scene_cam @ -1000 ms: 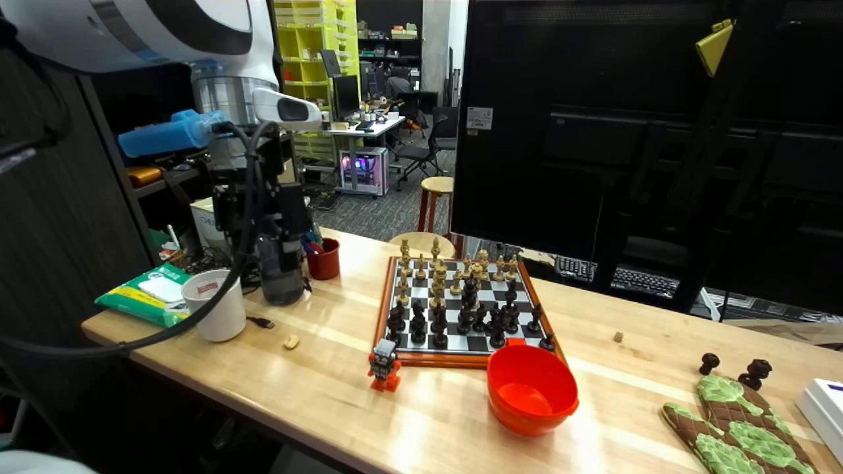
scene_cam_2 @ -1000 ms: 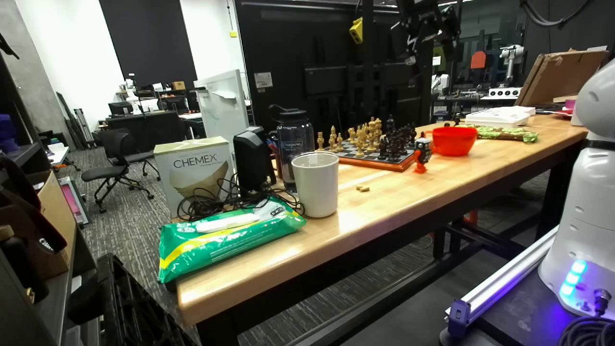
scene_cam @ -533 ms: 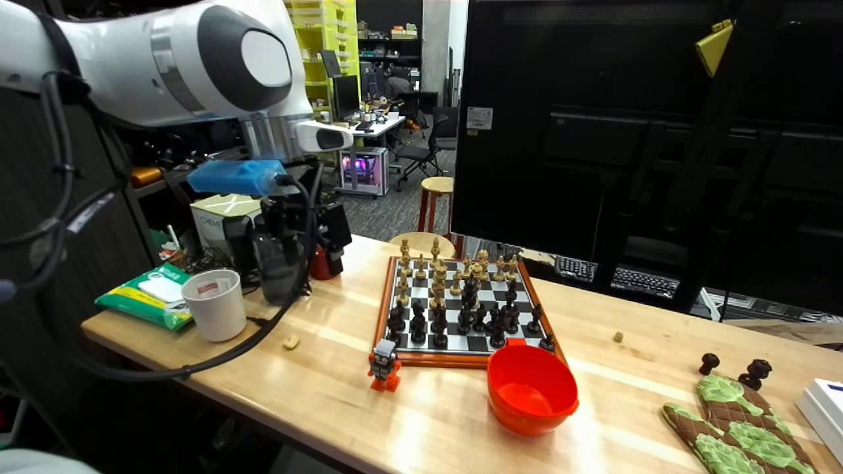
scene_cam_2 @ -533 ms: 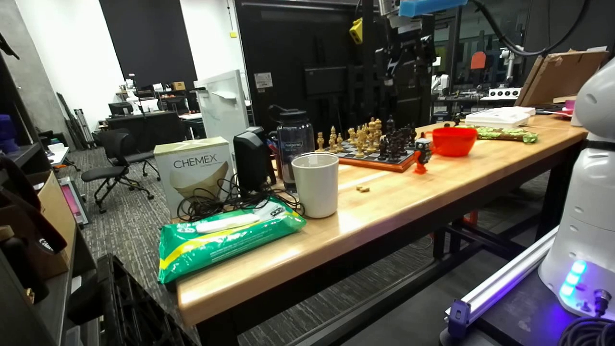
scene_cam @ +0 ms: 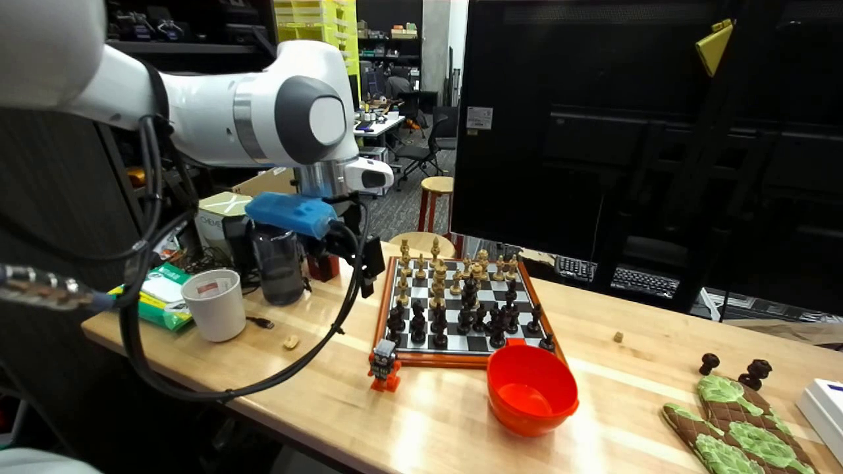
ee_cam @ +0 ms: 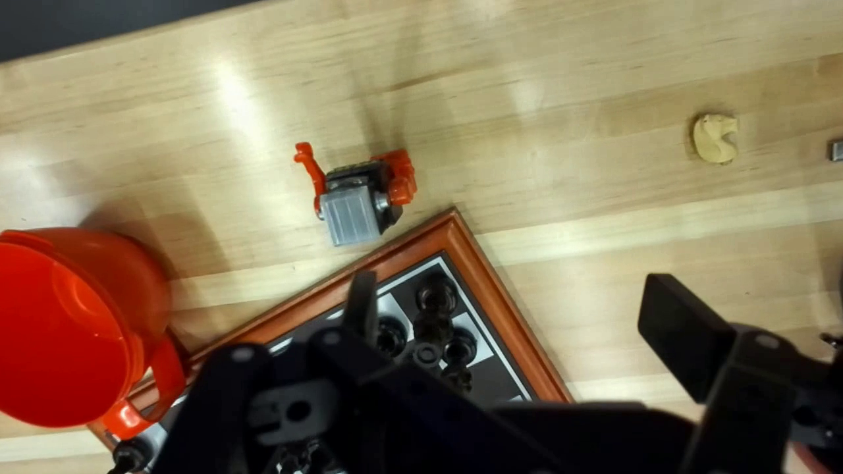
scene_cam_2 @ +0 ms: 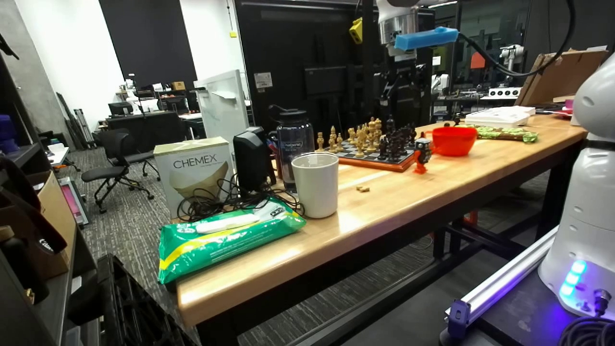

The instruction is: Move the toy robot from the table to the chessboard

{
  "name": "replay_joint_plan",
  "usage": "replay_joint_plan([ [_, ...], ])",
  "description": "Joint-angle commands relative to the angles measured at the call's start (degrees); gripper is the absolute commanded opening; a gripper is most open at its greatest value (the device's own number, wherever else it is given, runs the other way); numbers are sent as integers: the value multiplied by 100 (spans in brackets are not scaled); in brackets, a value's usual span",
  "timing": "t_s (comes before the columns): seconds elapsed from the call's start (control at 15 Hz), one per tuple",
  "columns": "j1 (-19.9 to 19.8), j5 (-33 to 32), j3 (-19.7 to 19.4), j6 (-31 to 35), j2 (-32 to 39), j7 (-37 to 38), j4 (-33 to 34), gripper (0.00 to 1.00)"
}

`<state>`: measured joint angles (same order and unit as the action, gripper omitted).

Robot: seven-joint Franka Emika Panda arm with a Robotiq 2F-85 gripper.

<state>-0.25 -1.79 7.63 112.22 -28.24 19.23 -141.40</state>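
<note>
A large black panel rises behind the table, and on that light-wood top lies the chessboard, our reference for all positions. We find dark chess pieces at the end nearer the toy robot and pale chess pieces toward the far end.

The toy robot stands upright on the table, just outside one corner of the chessboard, its feet apart from the frame in the wrist view. The red bowl sits along the same edge, its handle reaching over the frame. The white mug and dark bottle stand well off the chessboard's opposite side from the quilted cloth.

Compared with one second earlier, we record movement in the arm and gripper only. In an exterior view the gripper then stood in line with the bottle; it is now lower and nearer the chessboard. The blue block on the wrist, at the top edge half a second ago, now shows whole. Toy robot, bowl and chessboard are unmoved.

We note the fingers spread wide, one before the chessboard, one before the table beside it.
</note>
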Motion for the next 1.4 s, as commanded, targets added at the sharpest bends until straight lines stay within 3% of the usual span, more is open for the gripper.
replay_joint_plan([
  [0.0, 17, 24, -249, 119, 74, -462, -143, 100],
  [0.53, 201, -258, -401, -28, 101, -2070, -395, 100],
  [0.73, 130, -636, -252, 219, 14, -1832, -518, 100],
  [0.8, 180, -422, -367, 77, 168, -1924, -389, 100],
  [1.33, 190, -550, -353, 116, 196, -1983, -344, 100],
])
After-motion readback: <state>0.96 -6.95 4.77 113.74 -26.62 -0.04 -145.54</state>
